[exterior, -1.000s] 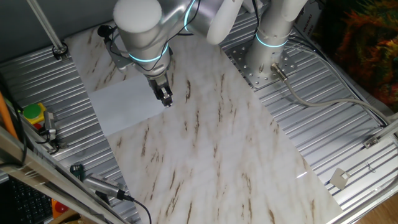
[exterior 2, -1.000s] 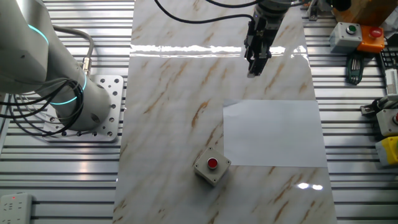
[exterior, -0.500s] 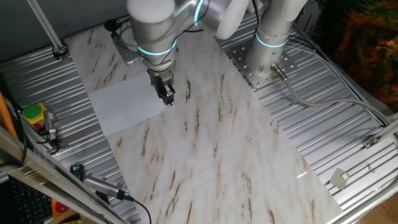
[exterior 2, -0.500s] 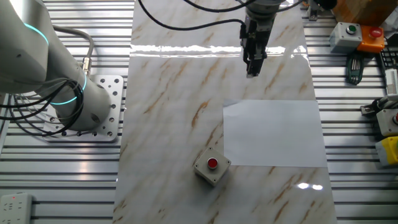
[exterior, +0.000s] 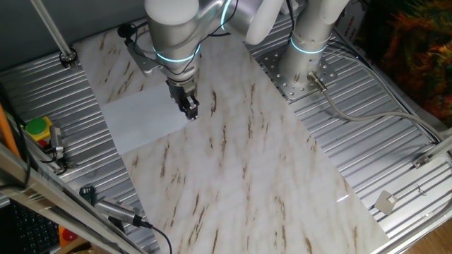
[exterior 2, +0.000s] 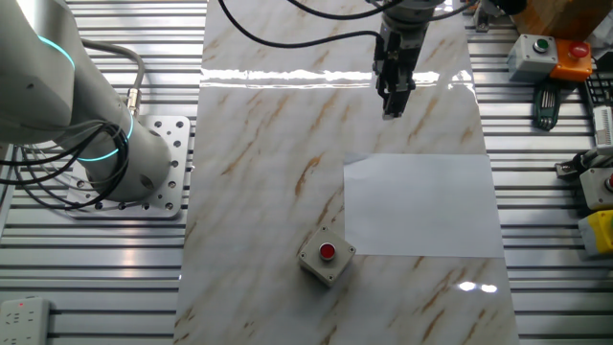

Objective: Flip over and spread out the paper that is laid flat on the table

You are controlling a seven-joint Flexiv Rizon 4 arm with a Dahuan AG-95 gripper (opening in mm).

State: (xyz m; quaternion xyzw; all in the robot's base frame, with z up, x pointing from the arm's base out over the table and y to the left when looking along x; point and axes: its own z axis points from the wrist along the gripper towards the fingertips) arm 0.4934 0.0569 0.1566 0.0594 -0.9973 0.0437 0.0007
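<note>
The white paper lies flat on the marble table, near its left edge. It also shows in the other fixed view, flat and unfolded. My gripper points down, with its tip by the paper's right edge. In the other fixed view the gripper appears beyond the paper's far edge, so it seems to hover above the table. Its fingers stand close together and hold nothing.
A small grey box with a red button stands on the table at the paper's near left corner. The arm's base is bolted beside the table. Tools and control boxes lie on the ribbed metal panels around it.
The arm's upper joints swung slightly to the right in one fixed view. The gripper tip stayed almost where it was. The paper has not moved.
</note>
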